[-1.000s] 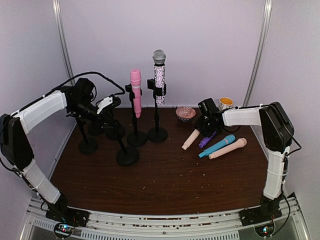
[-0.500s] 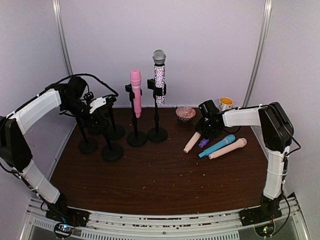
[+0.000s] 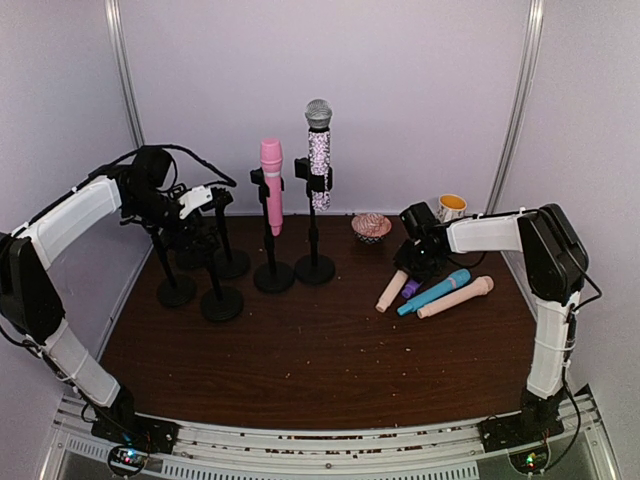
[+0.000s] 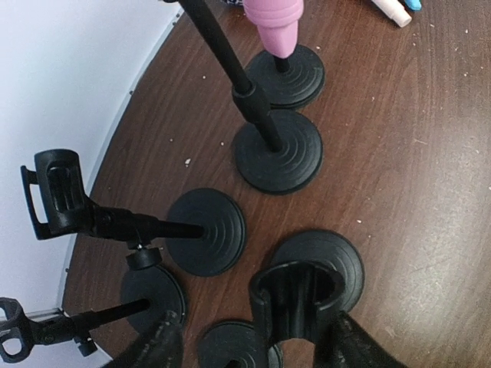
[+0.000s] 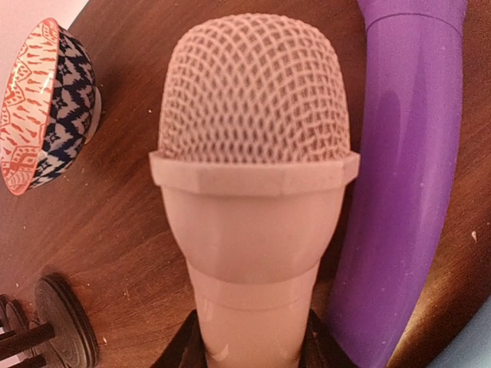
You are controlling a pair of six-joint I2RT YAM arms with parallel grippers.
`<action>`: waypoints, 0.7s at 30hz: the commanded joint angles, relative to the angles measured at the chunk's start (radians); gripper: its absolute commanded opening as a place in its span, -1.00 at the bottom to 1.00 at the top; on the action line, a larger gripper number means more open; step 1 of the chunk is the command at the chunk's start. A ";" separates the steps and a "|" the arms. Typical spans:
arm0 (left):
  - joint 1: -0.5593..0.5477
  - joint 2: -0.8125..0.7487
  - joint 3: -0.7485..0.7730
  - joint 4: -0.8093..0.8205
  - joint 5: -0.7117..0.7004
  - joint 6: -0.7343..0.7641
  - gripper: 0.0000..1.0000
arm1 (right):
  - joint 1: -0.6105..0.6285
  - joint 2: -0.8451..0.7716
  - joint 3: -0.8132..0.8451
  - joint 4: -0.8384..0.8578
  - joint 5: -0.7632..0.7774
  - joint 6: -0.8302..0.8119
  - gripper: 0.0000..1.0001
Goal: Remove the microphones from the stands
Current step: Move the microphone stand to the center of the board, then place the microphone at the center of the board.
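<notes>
A pink microphone (image 3: 271, 185) and a sparkly silver microphone (image 3: 319, 150) stand upright in black stands (image 3: 273, 277) at the back. My left gripper (image 3: 207, 203) hovers open over an empty stand (image 3: 221, 303). In the left wrist view that stand's empty clip (image 4: 299, 295) sits between the spread fingers (image 4: 157, 345) of the left gripper (image 4: 249, 341); the left finger is clear of it. My right gripper (image 3: 415, 250) is shut on a pale pink microphone (image 3: 390, 290), whose mesh head (image 5: 253, 84) fills the right wrist view above the right gripper (image 5: 253, 349).
Three more empty stands (image 3: 175, 292) (image 3: 230, 265) crowd the back left. A purple microphone (image 3: 410, 288), a blue one (image 3: 435, 290) and another pale pink one (image 3: 455, 297) lie at the right. A patterned bowl (image 3: 371, 226) and a mug (image 3: 451, 206) stand behind them.
My left gripper moved the empty stand leftwards, set it beside the other empty stands and opened. The right gripper shifted the pale pink microphone slightly rightwards.
</notes>
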 commanded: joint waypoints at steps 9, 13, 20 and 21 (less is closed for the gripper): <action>0.007 -0.079 0.140 -0.007 0.054 -0.183 0.92 | -0.006 0.013 0.033 -0.092 0.065 -0.069 -0.08; 0.011 -0.089 0.187 -0.018 0.069 -0.223 0.95 | -0.005 0.008 0.038 -0.095 0.062 -0.080 0.01; 0.015 -0.124 0.220 -0.004 0.061 -0.271 0.95 | 0.010 -0.091 -0.002 -0.020 0.073 -0.104 0.04; 0.019 -0.129 0.219 0.008 0.056 -0.292 0.96 | 0.016 -0.109 -0.003 -0.005 0.077 -0.117 0.05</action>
